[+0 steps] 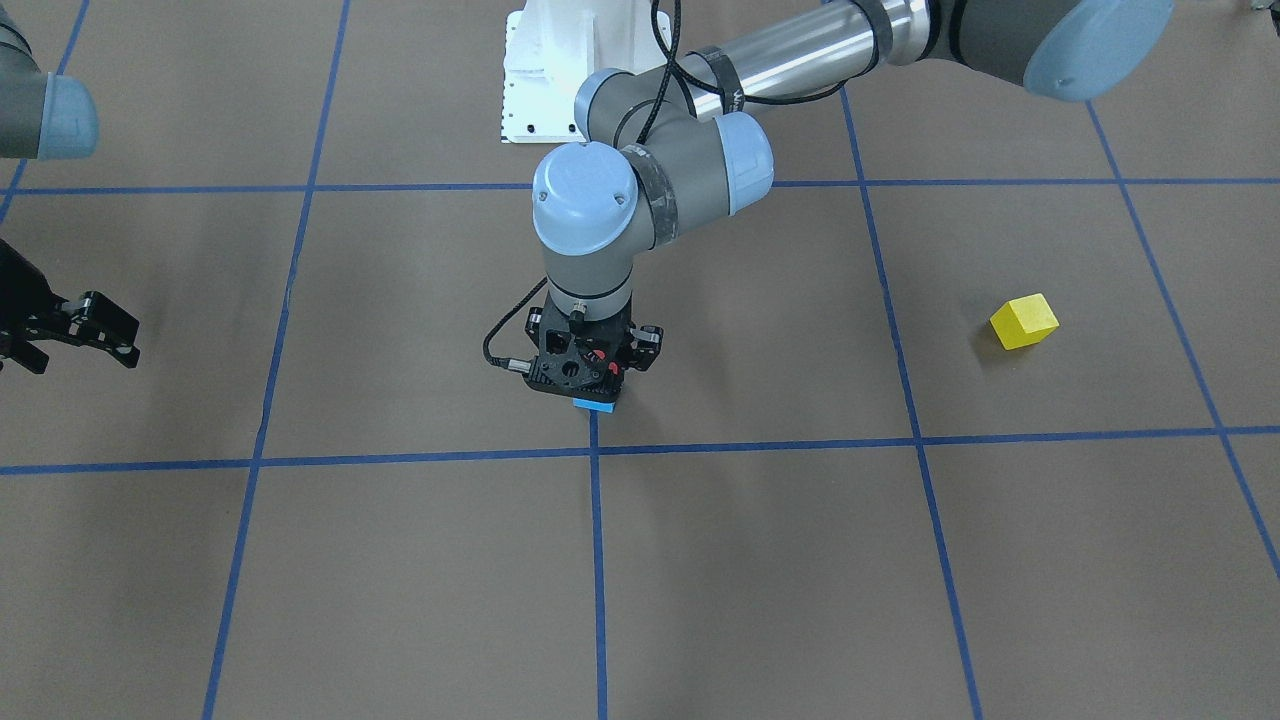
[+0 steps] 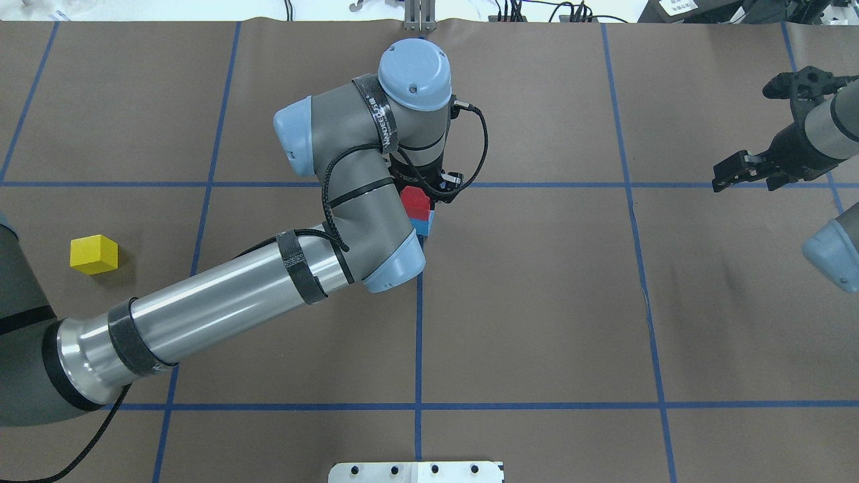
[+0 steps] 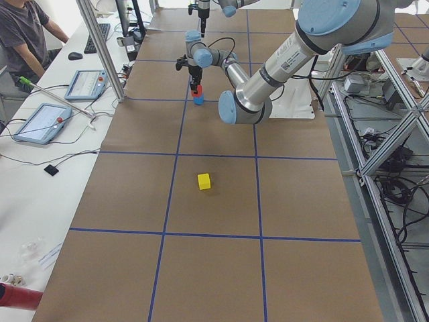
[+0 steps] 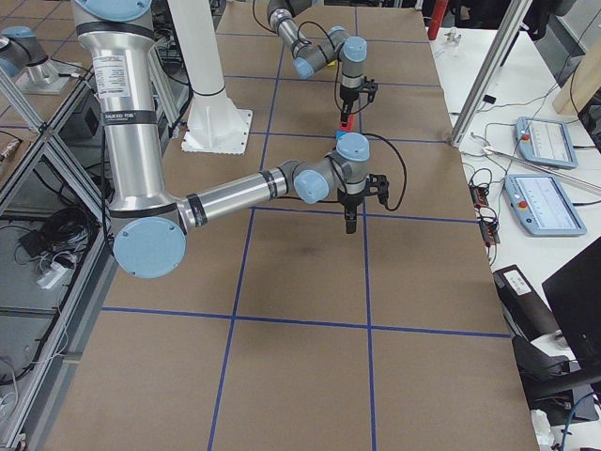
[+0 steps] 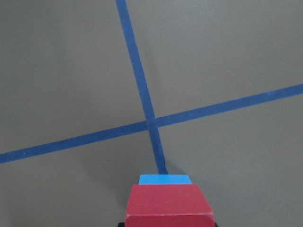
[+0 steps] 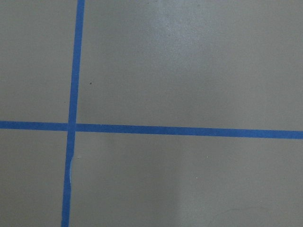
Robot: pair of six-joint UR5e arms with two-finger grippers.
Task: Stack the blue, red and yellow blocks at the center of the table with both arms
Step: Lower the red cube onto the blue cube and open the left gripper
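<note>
My left gripper (image 1: 592,372) points straight down at the centre of the table (image 2: 537,302), near a tape crossing, shut on the red block (image 2: 415,199). That block sits on top of the blue block (image 2: 423,225), of which only an edge (image 1: 594,405) shows below the gripper. In the left wrist view the red block (image 5: 168,204) fills the bottom edge with a sliver of the blue block (image 5: 164,179) beyond it. The yellow block (image 2: 94,254) lies alone on the table on my left side (image 1: 1024,321). My right gripper (image 2: 751,127) hangs open and empty far off to the right.
The white pedestal base (image 1: 550,70) stands at my edge of the table. Beyond the far edge is a side bench with tablets (image 3: 40,121) and a seated person (image 3: 27,33). Bare brown table lies between the stack and the yellow block.
</note>
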